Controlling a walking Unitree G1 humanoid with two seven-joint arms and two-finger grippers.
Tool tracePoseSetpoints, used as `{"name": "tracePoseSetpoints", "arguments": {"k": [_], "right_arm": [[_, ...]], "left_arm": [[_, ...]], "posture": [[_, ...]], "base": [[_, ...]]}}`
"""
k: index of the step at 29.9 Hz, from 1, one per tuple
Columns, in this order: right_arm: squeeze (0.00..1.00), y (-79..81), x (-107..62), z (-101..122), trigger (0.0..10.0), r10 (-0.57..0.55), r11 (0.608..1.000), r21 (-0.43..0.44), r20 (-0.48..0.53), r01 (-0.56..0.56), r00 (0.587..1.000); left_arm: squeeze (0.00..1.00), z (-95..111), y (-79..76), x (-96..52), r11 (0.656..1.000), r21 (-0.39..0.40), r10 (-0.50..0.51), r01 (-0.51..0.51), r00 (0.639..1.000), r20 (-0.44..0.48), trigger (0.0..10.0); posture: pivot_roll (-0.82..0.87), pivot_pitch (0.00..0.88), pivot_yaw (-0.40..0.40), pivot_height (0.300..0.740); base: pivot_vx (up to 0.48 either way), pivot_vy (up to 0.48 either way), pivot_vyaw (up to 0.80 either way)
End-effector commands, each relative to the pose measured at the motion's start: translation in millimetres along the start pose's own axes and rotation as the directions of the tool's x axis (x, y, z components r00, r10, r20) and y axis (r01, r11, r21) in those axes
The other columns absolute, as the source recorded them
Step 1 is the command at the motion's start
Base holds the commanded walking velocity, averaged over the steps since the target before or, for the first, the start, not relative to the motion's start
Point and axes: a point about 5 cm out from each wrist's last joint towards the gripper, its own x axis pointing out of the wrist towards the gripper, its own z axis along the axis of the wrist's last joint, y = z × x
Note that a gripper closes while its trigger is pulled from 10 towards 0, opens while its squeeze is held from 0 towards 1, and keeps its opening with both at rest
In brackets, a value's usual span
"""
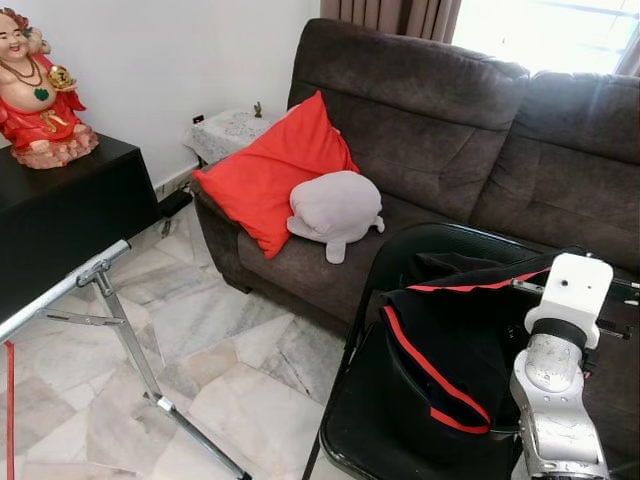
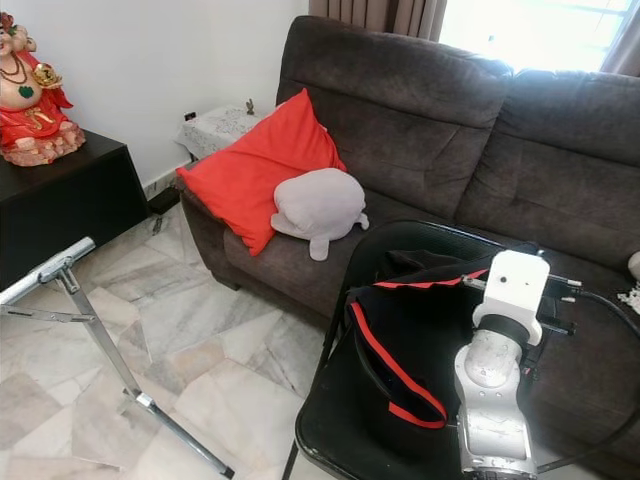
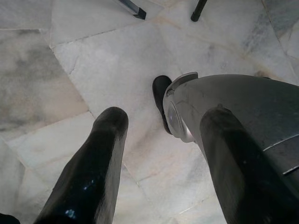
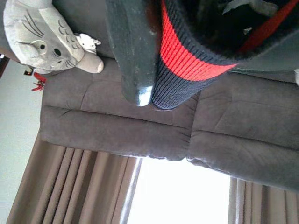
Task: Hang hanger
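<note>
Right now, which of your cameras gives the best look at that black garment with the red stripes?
The left eye view: the black garment with red stripes lies partly across the black folding chair. The right eye view shows it likewise. The right wrist view catches just a knitted edge beside a gripper finger; the left wrist view faces the marble floor.

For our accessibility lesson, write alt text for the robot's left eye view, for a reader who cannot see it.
A silver robot arm reaches over a black garment with red stripes lying partly on a black chair before a dark sofa. On the sofa lie a red cushion and a grey plush toy; a metal rail crosses the marble floor at left.
</note>
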Motion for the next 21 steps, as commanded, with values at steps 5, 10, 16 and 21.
{"name": "tracePoseSetpoints", "arguments": {"k": [5, 10, 16, 21], "right_arm": [[0.00, -2.4, 1.2, 10.8, 0.0, -0.015, 0.999, 0.041, 0.033, 0.013, 0.999], [0.00, 9.1, 11.8, 31.0, 0.0, 0.064, 0.989, 0.130, 0.094, -0.076, 0.994], [0.00, 26.8, 10.0, 22.3, 10.0, 0.172, 0.972, 0.164, -0.008, -0.168, 0.985], [0.00, 38.6, 1.5, 13.9, 10.0, 0.251, 0.943, 0.239, -0.051, -0.232, 0.967]], "left_arm": [[0.00, -3.9, 0.9, -0.7, 1.000, 0.015, -0.003, 0.003, 1.000, -0.025, 10.0], [0.00, -3.3, 0.7, -0.6, 1.000, 0.017, -0.005, 0.006, 1.000, -0.024, 10.0], [0.00, -3.0, 0.5, -0.5, 1.000, 0.017, -0.007, 0.007, 1.000, -0.024, 10.0], [0.00, -3.3, 0.4, -0.5, 1.000, 0.017, -0.006, 0.006, 1.000, -0.026, 10.0]], "posture": [[0.02, 0.000, 0.003, 0.740], [0.02, 0.000, 0.002, 0.740], [0.02, 0.000, 0.002, 0.740], [0.03, 0.000, 0.002, 0.740]], "base": [[0.000, 0.000, 0.00], [0.000, 0.000, 0.00], [0.000, 0.000, 0.00], [0.000, 0.000, 0.00]]}}
